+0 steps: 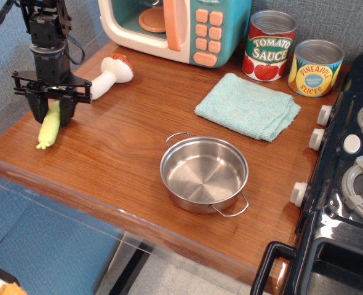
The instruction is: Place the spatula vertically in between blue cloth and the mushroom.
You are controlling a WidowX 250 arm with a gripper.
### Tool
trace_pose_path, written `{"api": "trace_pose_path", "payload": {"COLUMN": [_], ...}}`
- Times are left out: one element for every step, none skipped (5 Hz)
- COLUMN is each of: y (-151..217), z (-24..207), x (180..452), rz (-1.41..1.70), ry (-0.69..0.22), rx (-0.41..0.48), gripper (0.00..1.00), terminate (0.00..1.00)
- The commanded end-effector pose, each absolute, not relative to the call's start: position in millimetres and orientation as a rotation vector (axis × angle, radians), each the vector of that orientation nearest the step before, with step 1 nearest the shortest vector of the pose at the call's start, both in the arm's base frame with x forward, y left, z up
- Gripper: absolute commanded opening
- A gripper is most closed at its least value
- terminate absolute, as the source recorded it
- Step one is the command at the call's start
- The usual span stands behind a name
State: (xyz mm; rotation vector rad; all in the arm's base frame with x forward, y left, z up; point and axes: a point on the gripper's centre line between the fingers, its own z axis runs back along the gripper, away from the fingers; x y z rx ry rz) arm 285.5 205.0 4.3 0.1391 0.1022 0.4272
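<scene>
The spatula (48, 130) lies near the table's left edge, its yellow-green handle pointing toward the front. Its silver head is hidden behind the gripper. My gripper (52, 114) stands straight down over the handle's upper part, and its jaws have closed against the handle's two sides, low at the table. The mushroom (111, 72) lies just right of and behind the gripper, with its brown cap toward the back. The blue cloth (248, 106) lies folded at the back right of the table, well apart from the gripper.
A steel pot (204, 174) stands at the front middle. A toy microwave (175, 27) stands at the back, with a tomato sauce can (269, 46) and a pineapple can (315, 67) to its right. A toy stove (347, 184) borders the right edge.
</scene>
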Motion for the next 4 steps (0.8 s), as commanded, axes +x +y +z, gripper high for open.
{"api": "trace_pose_path", "payload": {"y": [193.0, 177.5, 139.3, 99.1], "z": [19.3, 49.8, 83.7, 96.9], "x": [260.7, 259.1, 274.6, 298.5], "rz": [0.475, 0.457, 0.308, 0.146], "ry": [0.086, -0.005, -0.087, -0.158], "rx": [0.168, 0.189, 0.168, 0.15], "gripper": [0.0, 0.0, 0.0, 0.0], "terminate": [0.0, 0.0, 0.0, 0.0]}}
